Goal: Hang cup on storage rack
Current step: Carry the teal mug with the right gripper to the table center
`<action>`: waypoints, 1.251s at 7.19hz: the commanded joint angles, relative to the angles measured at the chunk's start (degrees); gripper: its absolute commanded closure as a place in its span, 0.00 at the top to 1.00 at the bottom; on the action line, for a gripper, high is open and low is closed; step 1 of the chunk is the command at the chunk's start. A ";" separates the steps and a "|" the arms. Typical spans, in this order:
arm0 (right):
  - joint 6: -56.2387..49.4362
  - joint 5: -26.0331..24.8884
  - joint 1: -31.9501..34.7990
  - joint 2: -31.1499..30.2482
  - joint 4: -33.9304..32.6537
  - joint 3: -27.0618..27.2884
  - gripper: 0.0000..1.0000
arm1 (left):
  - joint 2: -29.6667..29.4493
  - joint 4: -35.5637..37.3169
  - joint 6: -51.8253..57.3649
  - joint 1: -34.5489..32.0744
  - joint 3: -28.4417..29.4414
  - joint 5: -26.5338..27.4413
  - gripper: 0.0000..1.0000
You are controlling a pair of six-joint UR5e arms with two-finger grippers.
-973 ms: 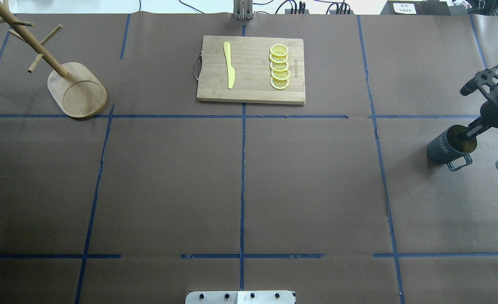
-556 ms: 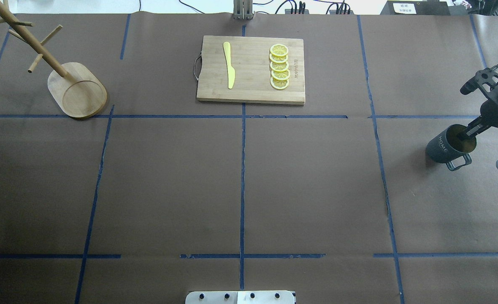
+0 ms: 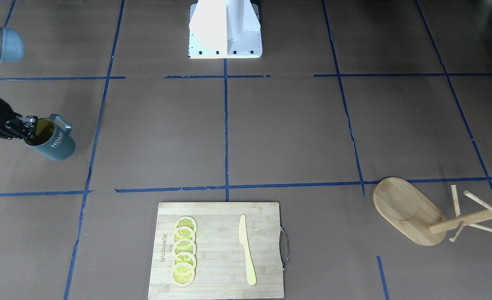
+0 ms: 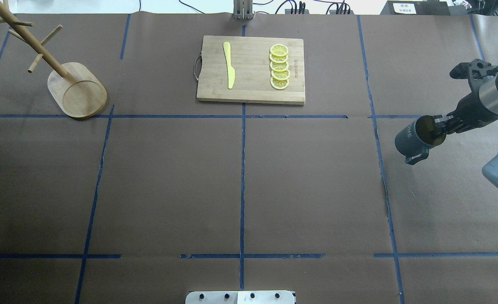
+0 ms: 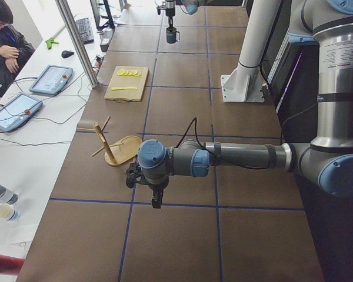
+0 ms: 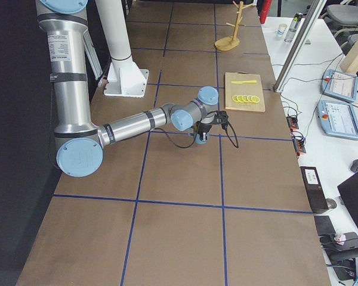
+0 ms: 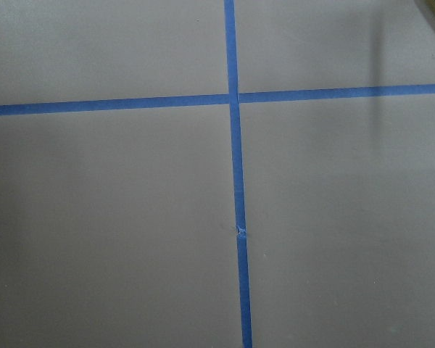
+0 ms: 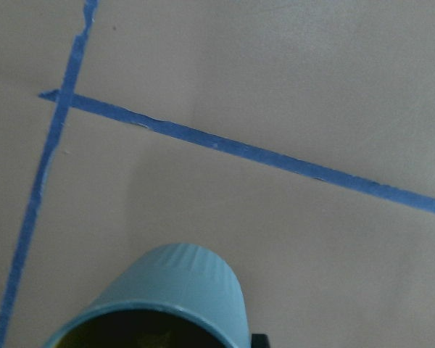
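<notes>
The cup (image 4: 411, 140), dark teal-grey with white "HOME" lettering, hangs tilted at the table's right side, its handle toward the robot. My right gripper (image 4: 440, 126) is shut on its rim. The pair also shows in the front-facing view, cup (image 3: 57, 146) and gripper (image 3: 28, 127). The right wrist view shows the cup's ribbed wall (image 8: 170, 290) at the bottom edge. The storage rack (image 4: 78, 90), a bamboo mug tree with angled pegs, stands at the far left, empty. My left gripper (image 5: 155, 195) shows only in the exterior left view, over bare table near the rack (image 5: 122, 150). I cannot tell whether it is open or shut.
A bamboo cutting board (image 4: 251, 90) with several lemon slices (image 4: 279, 67) and a yellow knife (image 4: 229, 65) lies at the far middle. Blue tape lines cross the brown table cover. The robot base (image 3: 225, 31) is at the near edge. An operator (image 5: 6, 41) sits beyond the table.
My right gripper has moved left and a little farther from the robot, carrying the cup along. The cup now tilts more, its mouth toward the gripper.
</notes>
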 commanded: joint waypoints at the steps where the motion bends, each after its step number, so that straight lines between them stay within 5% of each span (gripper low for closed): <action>1: 19.61 -0.98 -6.31 5.56 -0.68 2.62 0.00 | -0.04 0.00 0.00 0.07 -0.09 0.00 1.00; 4: 34.87 -12.02 -16.59 18.99 -12.94 2.54 0.00 | -0.04 -0.09 0.00 0.07 -0.09 0.00 1.00; 7: 49.35 -19.60 -26.53 27.71 -17.11 0.87 0.00 | -0.04 -0.09 0.00 0.07 0.00 0.00 1.00; 9: 58.33 -22.94 -30.06 36.75 -21.94 -4.81 0.00 | -0.04 0.00 0.00 0.07 0.00 0.00 1.00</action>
